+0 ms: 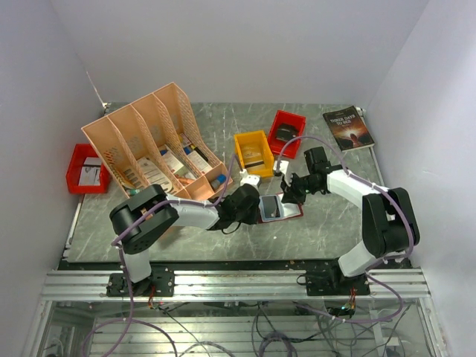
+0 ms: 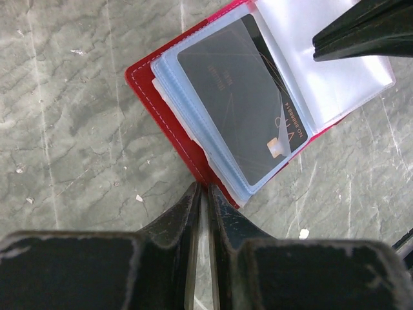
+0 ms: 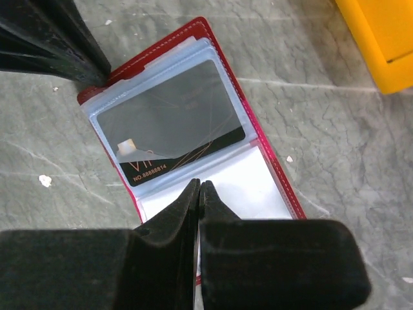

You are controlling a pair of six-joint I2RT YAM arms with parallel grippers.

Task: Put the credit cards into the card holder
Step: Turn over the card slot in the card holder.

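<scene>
**Top view.** The card holder [image 1: 280, 210] lies open and flat on the table [image 1: 312, 238], mid-front, between the two arms. The left gripper [image 1: 253, 209] comes at it from the left. The right gripper [image 1: 290, 195] comes from the right and a little behind. Both sets of tips are at the holder, and neither arm is plainly nearer. Loose cards are too small to pick out from here.

**Left wrist view.**
- The left gripper [image 2: 203, 191] has its fingers nearly pressed together, with a thin slit between them.
- Something pale shows in the slit. Whether it is a card held edge-on or only the table, I cannot tell.
- The tips sit just beside the near corner of the card holder [image 2: 139, 81].
- The holder runs away from the tips up and to the right, its long axis on that diagonal.
- The nearest leaf holds a dark card [image 2: 235, 110] in a clear sleeve.
- Beyond it is the empty pocket [image 2: 290, 71], with the right gripper's fingers [image 2: 361, 29] over it.

**Right wrist view.**
- The right gripper [image 3: 199, 183] is pressed shut and pinches nothing.
- Its tips are over the empty pocket [image 3: 248, 184], either touching it or just above.
- The dark card [image 3: 168, 110] lies just ahead of the tips.
- The left gripper's fingers [image 3: 51, 39] are at the holder's far corner.
- A yellow bin [image 3: 381, 39] sits off to the upper right, well apart.

**My read.** Any card has to slide in along that diagonal. The left tips point across it at a steep angle, and the right tips look placed to pin the leaf.
</scene>
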